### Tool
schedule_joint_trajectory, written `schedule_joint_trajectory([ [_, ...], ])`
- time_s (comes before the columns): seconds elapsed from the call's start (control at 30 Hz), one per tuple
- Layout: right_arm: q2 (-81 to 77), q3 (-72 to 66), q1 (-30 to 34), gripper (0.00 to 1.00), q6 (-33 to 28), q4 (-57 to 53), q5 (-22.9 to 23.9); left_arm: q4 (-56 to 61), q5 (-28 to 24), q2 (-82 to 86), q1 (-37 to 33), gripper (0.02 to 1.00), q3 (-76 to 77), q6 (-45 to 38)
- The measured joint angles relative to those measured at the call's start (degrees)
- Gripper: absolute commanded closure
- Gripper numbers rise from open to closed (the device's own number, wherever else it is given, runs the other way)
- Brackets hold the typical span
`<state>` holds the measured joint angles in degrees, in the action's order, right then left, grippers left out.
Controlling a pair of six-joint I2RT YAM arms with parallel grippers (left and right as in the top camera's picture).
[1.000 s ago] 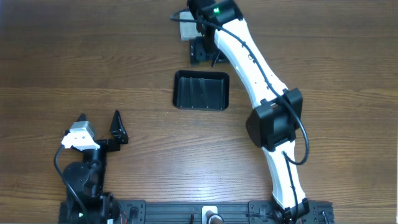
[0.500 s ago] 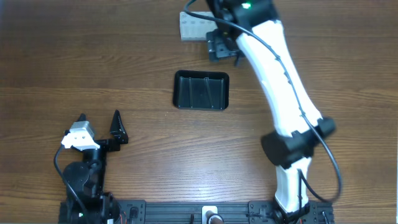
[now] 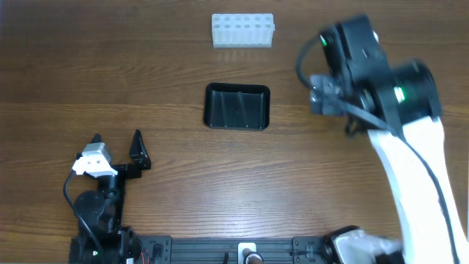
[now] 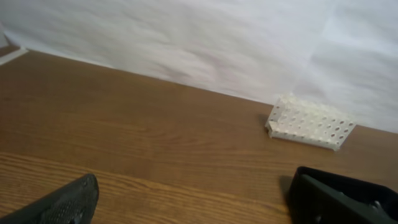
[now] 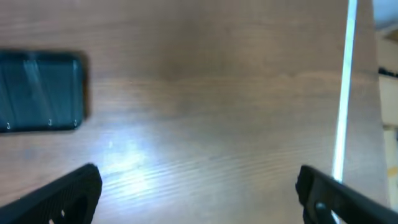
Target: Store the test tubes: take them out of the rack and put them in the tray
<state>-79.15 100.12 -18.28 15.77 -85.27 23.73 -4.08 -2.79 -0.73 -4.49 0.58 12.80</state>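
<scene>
Test-tube rack [image 3: 242, 31] at the far edge of the counter [image 3: 110, 59], black tray [image 3: 237, 107] just nearer — right tool [image 5: 199, 193] released, empty, over bare wood beside tray; left tool [image 3: 117, 138] likewise spread, idle — for the next pick: descend plumb over the rack, pinch high, lift straight clear.

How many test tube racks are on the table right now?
1. The white rack stands at the table's far side, beyond the black tray; the right arm hides some tabletop, so another could be hidden.
</scene>
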Motion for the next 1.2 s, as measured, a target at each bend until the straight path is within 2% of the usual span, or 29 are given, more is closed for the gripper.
schedule_joint_trajectory([
  [0.2, 17.51, -22.47, 2.86, 0.009, -5.79, 14.80, 0.55, 0.00, 0.02, 0.02, 0.00, 0.020, 0.00, 0.02],
  [0.33, 27.04, -39.26, 2.99, 0.009, -13.75, 33.77, -1.86, -0.02, 0.00, 0.04, 0.00, 0.020, 0.00, 0.02],
  [0.4, 30.77, -47.39, 2.99, 0.009, -19.04, 45.05, -5.03, -0.02, 0.02, 0.04, 0.00, 0.020, 0.02, 0.02],
  [0.5, 33.99, -56.24, 2.97, 0.007, -25.40, 64.67, -7.54, -0.02, 0.02, 0.04, 0.00, 0.020, 0.00, 0.00],
  [0.6, 36.04, -63.04, 2.97, 0.007, -30.91, 78.23, -8.72, 0.00, 0.02, 0.04, 0.00, 0.020, 0.02, 0.02],
  [0.83, 39.19, -74.01, 2.97, 0.009, -36.50, 84.76, -9.70, -0.02, 0.02, 0.04, 0.00, 0.020, 0.02, 0.02],
  [1.2, 41.42, -89.61, 4.28, 0.009, -38.10, 85.50, -9.90, -0.02, 0.02, 0.04, 0.00, 0.020, 0.00, 0.02],
])
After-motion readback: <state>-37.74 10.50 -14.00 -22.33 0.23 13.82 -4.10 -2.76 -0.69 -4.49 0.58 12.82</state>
